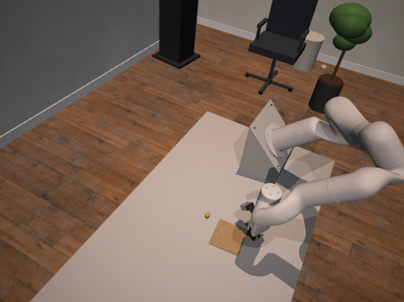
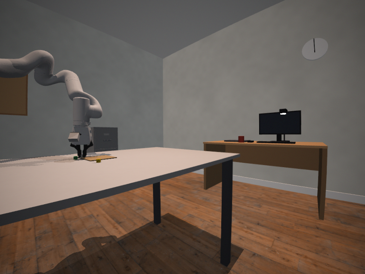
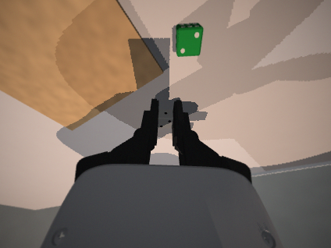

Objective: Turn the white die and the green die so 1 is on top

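Note:
The white die (image 3: 164, 118) has black pips, three of them visible in the wrist view. It sits between the fingertips of my gripper (image 3: 166, 104) (image 1: 253, 237) (image 2: 81, 155), low at the table, just off the corner of the mat. The fingers appear to touch both its sides; the gripper is shut on it. Its exact faces are hard to read. The green die (image 3: 189, 40) (image 1: 246, 224) (image 2: 75, 157) lies beside the mat, off it, with 2 up. The yellow die (image 1: 207, 215) (image 2: 98, 160) lies off the mat on another side; its number is too small to read.
The tan square mat (image 1: 226, 237) (image 2: 103, 157) (image 3: 31, 47) lies flat on the pale table (image 1: 158, 262) (image 2: 141, 165). Arm shadows fall over the mat's corner and around the green die. The arm's slanted base block (image 1: 256, 158) stands at the table's back.

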